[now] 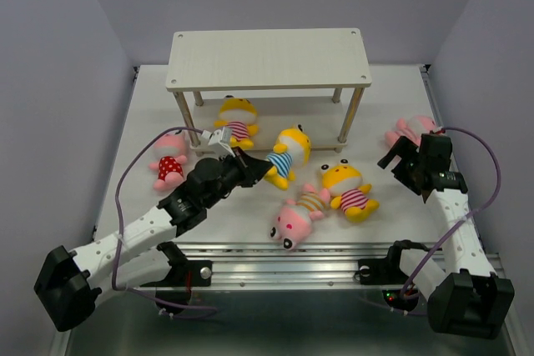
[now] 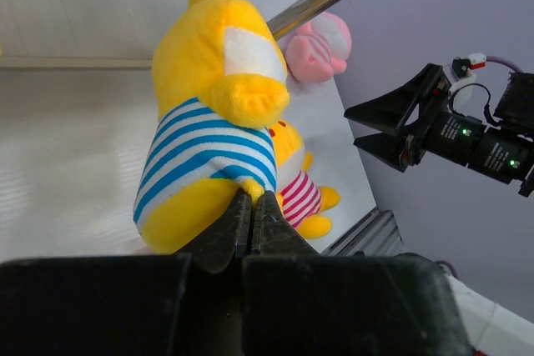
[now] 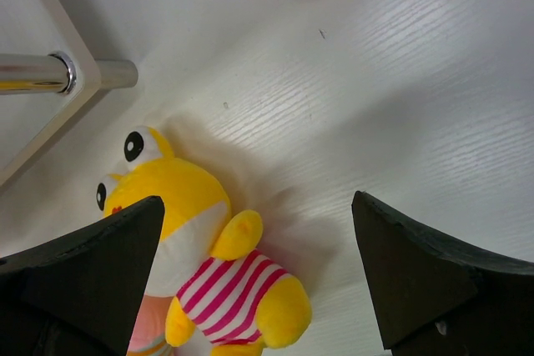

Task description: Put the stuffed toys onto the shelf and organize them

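Note:
The shelf [image 1: 267,57] stands at the back of the table. My left gripper [image 1: 253,166] is shut on the bottom of a yellow toy in a blue-striped shirt [image 1: 289,152]. In the left wrist view the jaws [image 2: 251,206] pinch its lower edge [image 2: 209,156]. My right gripper [image 1: 407,164] is open and empty, above the table right of a yellow toy in a pink-striped shirt [image 1: 346,187], which also shows in the right wrist view [image 3: 192,231]. A pink striped toy [image 1: 295,217] lies in front. A pink red-dotted toy [image 1: 169,161] lies at the left. Another yellow toy [image 1: 237,119] sits at the lower tier.
A third pink toy [image 1: 410,128] lies at the far right behind my right gripper, also in the left wrist view [image 2: 317,47]. The shelf's metal legs [image 1: 351,114] stand close to the toys. Walls close the table on three sides. A metal rail [image 1: 284,256] runs along the near edge.

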You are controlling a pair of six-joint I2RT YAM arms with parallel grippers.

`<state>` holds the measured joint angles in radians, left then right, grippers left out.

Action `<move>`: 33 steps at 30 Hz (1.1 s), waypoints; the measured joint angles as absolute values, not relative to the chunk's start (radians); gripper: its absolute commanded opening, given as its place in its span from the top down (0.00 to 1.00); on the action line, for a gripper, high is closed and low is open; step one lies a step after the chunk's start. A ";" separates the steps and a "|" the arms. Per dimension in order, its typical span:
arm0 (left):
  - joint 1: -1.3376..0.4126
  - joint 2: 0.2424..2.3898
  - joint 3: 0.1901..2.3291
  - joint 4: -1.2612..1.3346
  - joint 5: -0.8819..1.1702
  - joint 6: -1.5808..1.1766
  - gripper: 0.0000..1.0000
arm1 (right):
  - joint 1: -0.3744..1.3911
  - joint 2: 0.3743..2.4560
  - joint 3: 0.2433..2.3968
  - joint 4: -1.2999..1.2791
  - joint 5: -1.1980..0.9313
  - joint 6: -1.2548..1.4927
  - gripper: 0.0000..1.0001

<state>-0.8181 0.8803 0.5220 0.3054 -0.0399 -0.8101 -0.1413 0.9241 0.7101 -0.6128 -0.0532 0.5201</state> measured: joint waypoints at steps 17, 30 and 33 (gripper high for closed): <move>-0.841 1.198 0.591 0.585 -0.253 -0.942 1.00 | -0.141 0.925 0.712 -0.560 -0.069 0.519 0.00; -0.845 1.439 0.664 0.722 -0.410 -0.989 1.00 | -0.141 0.951 0.712 -0.548 -0.079 0.511 0.00; -0.845 1.459 0.664 0.722 -0.432 -1.009 1.00 | -0.141 0.951 0.712 -0.546 -0.080 0.510 0.00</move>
